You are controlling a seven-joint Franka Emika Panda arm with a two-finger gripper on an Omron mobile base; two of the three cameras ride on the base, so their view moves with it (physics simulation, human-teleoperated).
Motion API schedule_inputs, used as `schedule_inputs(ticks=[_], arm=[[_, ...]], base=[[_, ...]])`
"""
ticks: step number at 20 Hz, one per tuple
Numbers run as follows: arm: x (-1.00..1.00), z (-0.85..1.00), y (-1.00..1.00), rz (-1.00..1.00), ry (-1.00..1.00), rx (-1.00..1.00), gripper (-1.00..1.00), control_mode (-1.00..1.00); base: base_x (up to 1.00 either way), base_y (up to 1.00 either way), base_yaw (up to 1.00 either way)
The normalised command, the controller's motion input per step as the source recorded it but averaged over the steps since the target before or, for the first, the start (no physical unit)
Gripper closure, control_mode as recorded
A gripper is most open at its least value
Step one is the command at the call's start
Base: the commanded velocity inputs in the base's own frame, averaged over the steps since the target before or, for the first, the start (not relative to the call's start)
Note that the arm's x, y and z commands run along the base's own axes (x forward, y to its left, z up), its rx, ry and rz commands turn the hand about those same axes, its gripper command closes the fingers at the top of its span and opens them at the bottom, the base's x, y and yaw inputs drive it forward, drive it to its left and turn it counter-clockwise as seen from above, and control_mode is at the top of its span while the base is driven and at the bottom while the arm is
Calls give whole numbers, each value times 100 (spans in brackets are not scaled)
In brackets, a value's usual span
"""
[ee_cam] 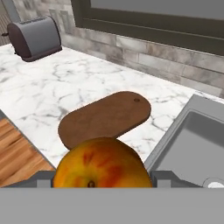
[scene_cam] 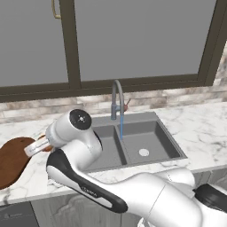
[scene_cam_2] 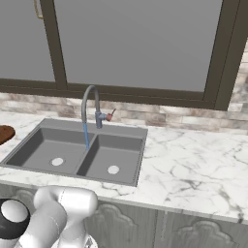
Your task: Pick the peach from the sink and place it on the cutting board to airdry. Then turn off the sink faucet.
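Orange-red peach sits right at the tool, pressed between the two dark finger tips at 6 o'clock of the hand view, so the tool is part-way closed w/ the fruit clamped in it. Peach is up in the air, not on anything.

Progress, as I judge it: step one is half done. Peach is out of the sink; both basins look bare apart from the white drains. It's not on the cutting board yet. From the hand view the board lies on the marble table just past the peach toward 12 o'clock, w/ the top of the fruit just overlapping the board's near edge. Sink corner sits at 3 o'clock of the peach in that view.

In the left base view the wrist reaches toward 9 o'clock and the board lies at the far left edge, its near end tucked under the hand. Looks like the fruit is near or over the board's edge; can't tell exactly.

Left to do: carry the peach a bit further over the board, set it down, let go. Then the sink faucet: blue water stream is running from the spout into the basin, so it's on. Reddish lever on its side needs turning, approx. 3 o'clock of the spout in both base views.

Toaster stands well apart at 10 o'clock in the hand view, out of the way.
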Motion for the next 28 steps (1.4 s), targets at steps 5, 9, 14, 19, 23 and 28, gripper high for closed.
schedule_inputs(ticks=[5,9,14,19,23,28], arm=[[13,-25,18,0,0,0,100,-100],[15,-13,18,0,0,0,100,-100],[17,-5,22,0,0,0,100,-100],[2,-3,17,0,0,0,100,-100],[3,-8,14,-2,0,0,100,-100],[11,-13,14,-3,1,0,100,-100]], base=[[0,0,0],[0,0,0],[0,0,0],[0,0,0],[0,0,0],[0,0,0]])
